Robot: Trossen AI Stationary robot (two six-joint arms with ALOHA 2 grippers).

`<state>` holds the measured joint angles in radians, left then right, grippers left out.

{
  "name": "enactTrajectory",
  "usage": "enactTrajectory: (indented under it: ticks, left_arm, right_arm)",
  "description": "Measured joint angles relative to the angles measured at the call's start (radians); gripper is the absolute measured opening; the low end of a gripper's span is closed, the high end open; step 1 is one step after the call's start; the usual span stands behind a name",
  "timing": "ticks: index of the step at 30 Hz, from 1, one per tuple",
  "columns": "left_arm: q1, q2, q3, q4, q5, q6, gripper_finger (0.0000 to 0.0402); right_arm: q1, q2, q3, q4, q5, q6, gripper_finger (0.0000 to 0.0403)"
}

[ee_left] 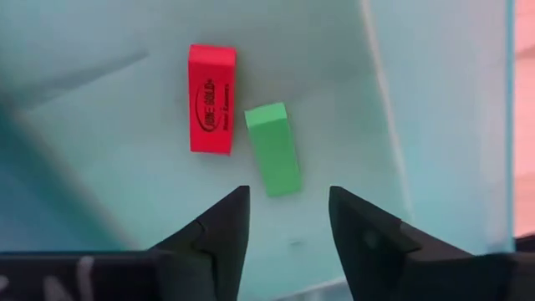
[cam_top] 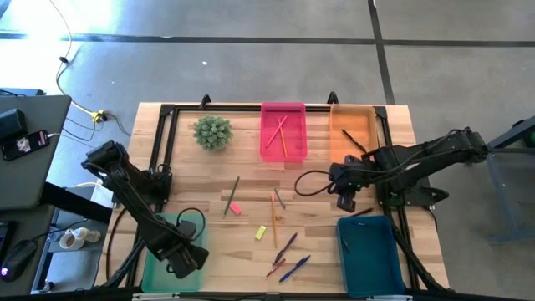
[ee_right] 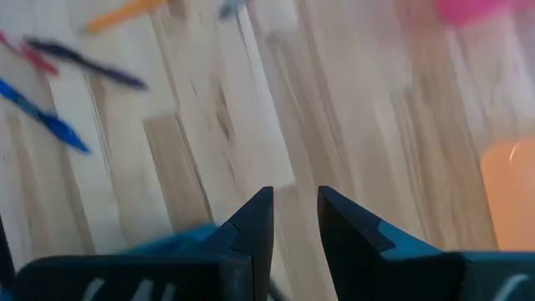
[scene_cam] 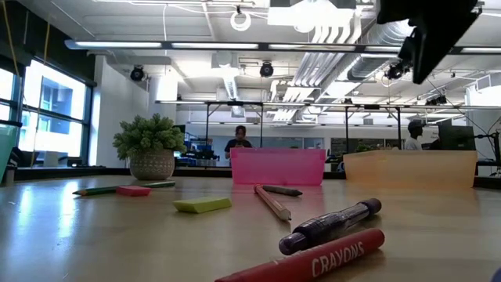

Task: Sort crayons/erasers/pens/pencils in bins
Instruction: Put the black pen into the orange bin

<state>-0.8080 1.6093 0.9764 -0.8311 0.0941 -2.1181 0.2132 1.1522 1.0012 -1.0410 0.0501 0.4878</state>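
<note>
My left gripper point(ee_left: 288, 219) hangs open, pointing down, over the light green bin point(cam_top: 159, 269) at the near left. A red eraser point(ee_left: 211, 99) and a green eraser point(ee_left: 273, 149) lie flat on the bin's floor side by side, just past the fingertips and untouched. My right gripper point(ee_right: 294, 211) is above the bare table between the orange bin point(cam_top: 353, 127) and the dark teal bin point(cam_top: 368, 251). Its fingers stand a little apart with nothing between them. A pink eraser point(cam_top: 235, 208), a yellow eraser point(cam_top: 261, 232), pencils point(cam_top: 272, 216) and pens point(cam_top: 294, 267) lie on the table's middle.
The pink bin point(cam_top: 283, 150) at the far side holds a few sticks. A potted plant point(cam_top: 212, 132) stands at the far left. A dark stick point(cam_top: 344, 243) lies in the teal bin. A black frame point(cam_top: 163, 142) borders the table.
</note>
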Motion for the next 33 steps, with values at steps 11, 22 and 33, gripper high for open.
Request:
enactTrajectory:
  ticks: [11,22,33]
  left_arm:
    - [0.003,-0.196,0.0,0.0,-0.16,0.0,0.0151]
    - [0.141,-0.47,0.0,-0.05,-0.959,0.212,0.0124]
    - [0.669,-0.629,0.0,0.061,-0.694,0.888,0.0109]
  right_arm:
    - [-0.004,0.0,-0.002,-0.126,-0.033,-0.068,0.0087]
    - [-0.004,-0.002,-0.029,-0.157,0.057,-0.103,0.0087]
    - [-0.011,-0.003,-0.227,-0.088,-0.134,0.002,0.0087]
